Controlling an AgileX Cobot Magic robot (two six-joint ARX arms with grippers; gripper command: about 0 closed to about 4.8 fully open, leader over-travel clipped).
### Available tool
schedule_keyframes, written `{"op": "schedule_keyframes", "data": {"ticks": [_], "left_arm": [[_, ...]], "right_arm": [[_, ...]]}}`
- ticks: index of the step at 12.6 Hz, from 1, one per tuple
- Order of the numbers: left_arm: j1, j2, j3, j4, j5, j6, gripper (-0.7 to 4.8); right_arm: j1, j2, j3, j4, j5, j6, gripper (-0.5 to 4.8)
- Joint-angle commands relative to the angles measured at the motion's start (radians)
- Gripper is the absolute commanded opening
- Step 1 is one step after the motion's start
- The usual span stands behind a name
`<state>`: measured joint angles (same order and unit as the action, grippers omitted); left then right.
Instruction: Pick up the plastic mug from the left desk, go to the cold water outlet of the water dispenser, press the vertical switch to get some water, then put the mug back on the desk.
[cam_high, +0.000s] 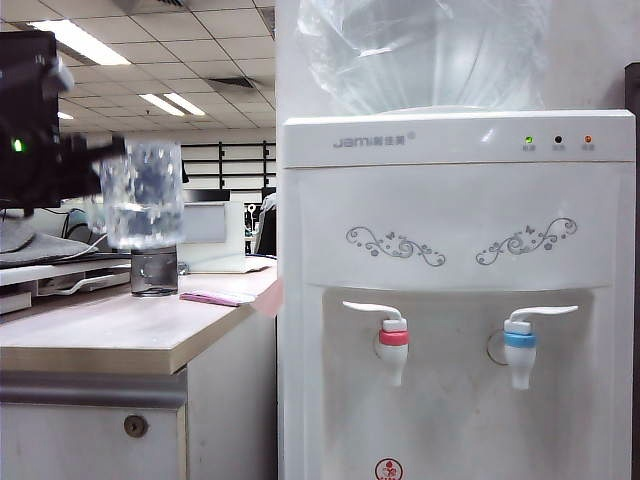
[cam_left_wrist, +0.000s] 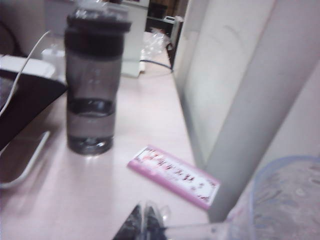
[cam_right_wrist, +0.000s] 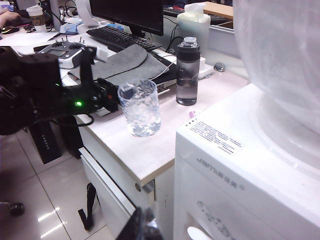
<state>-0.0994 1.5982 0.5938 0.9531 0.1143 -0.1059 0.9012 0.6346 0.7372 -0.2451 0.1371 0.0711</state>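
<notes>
Exterior view: the left arm enters from the left edge, held roughly level, its left pincer (cam_high: 105, 160) clamped on the handle side of the plastic mug (cam_high: 143, 195). The mug appears motion-blurred, upright, lifted clear above the left desk (cam_high: 100, 335) and in front of the smoky-grey bottle (cam_high: 154, 272), which stands on the desk top. A pink card (cam_high: 212, 298) lies flat on the desk just beside the bottle. To the right stands the water dispenser (cam_high: 455, 300), well apart from the mug, carrying a large clear bottle (cam_high: 425, 50) on top. Its cold water outlet (cam_high: 520, 350), with light-blue collar, is on the right of the panel; the vertical switch (cam_high: 543, 313) projects above it. The tap with the pink-red collar (cam_high: 393, 348) sits to its left.

Right wrist view: seen from above the dispenser, the left arm's black forearm runs level over the desk edge, a green light showing on it, with the mug (cam_right_wrist: 140, 107) at its tip. The right pincer (cam_right_wrist: 142, 225) shows only as dark fingertips lying together at the frame edge, with nothing between them, high beside the dispenser.

Left wrist view: the fingertips of the left pincer (cam_left_wrist: 142, 220) are pressed together on the thin clear handle; the mug's wall (cam_left_wrist: 287, 200) fills the near corner.
</notes>
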Motion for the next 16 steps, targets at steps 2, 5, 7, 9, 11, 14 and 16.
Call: {"op": "schedule_keyframes", "data": {"ticks": [2, 5, 7, 9, 11, 14, 16], "left_arm": [[-0.005, -0.161, 0.002, -0.071, 0.047, -0.053, -0.06], [-0.046, -0.289, 0.003, -0.184, 0.050, -0.061, -0.06], [-0.180, -0.374, 0.003, -0.231, 0.043, -0.070, -0.06], [-0.238, -0.376, 0.003, -0.236, 0.039, -0.087, -0.06], [-0.330, -0.376, 0.003, -0.244, 0.013, -0.093, -0.06], [-0.455, -0.376, 0.003, -0.290, -0.010, -0.093, -0.06], [-0.532, -0.375, 0.003, -0.311, -0.049, -0.093, -0.06]], "right_arm": [[0.000, -0.023, 0.003, 0.018, 0.004, 0.003, -0.01], [0.000, -0.045, 0.004, 0.017, 0.048, 0.003, -0.01], [0.000, -0.120, 0.004, -0.023, 0.122, -0.012, -0.01], [0.000, -0.150, 0.004, -0.069, 0.124, -0.031, -0.01], [0.000, -0.194, 0.004, -0.113, 0.148, -0.031, -0.01], [0.000, -0.246, 0.004, -0.143, 0.204, -0.073, -0.01], [0.000, -0.266, 0.004, -0.185, 0.205, -0.073, -0.01]]}}
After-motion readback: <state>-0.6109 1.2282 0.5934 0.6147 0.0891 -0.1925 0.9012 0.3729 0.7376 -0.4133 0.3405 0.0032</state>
